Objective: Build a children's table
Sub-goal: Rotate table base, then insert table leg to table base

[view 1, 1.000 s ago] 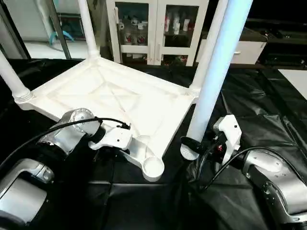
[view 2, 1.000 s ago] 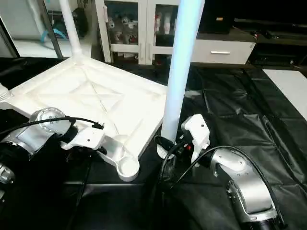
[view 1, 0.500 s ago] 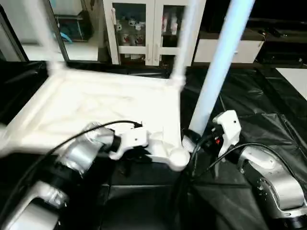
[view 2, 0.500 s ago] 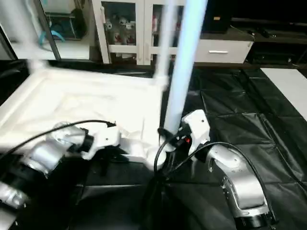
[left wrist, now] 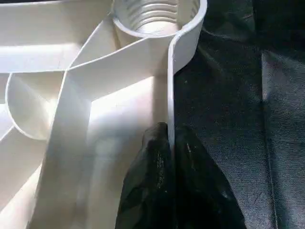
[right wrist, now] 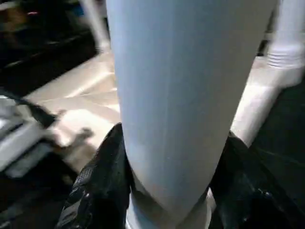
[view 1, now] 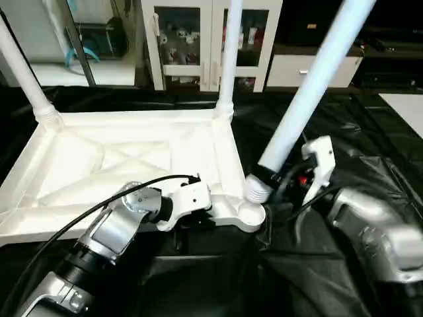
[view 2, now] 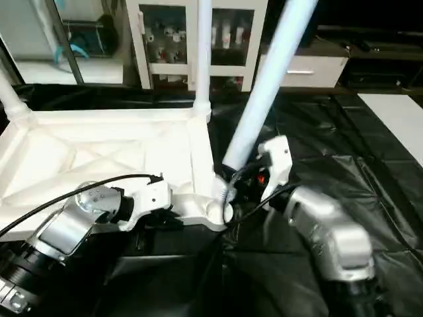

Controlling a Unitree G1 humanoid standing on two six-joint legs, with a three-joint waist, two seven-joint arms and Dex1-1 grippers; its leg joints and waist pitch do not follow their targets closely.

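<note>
Three legs already stand in the upside-down table top (view 1: 132, 158). Left gripper (left wrist: 170, 143) pinches its rim beside the empty corner socket (view 1: 251, 214). Right gripper (right wrist: 174, 191) clasps a tilted leg (view 1: 297, 105), threaded end just above that socket.

- The table top (view 1: 132, 158) is showing white, its underside ribbed in a crossing pattern.
- The leg (view 1: 310, 86) is looking pale bluish-white.
- The cloth (view 1: 370, 145) is lying glossy black.
- The left gripper (left wrist: 169, 143) is showing black fingers (left wrist: 147, 176).
</note>
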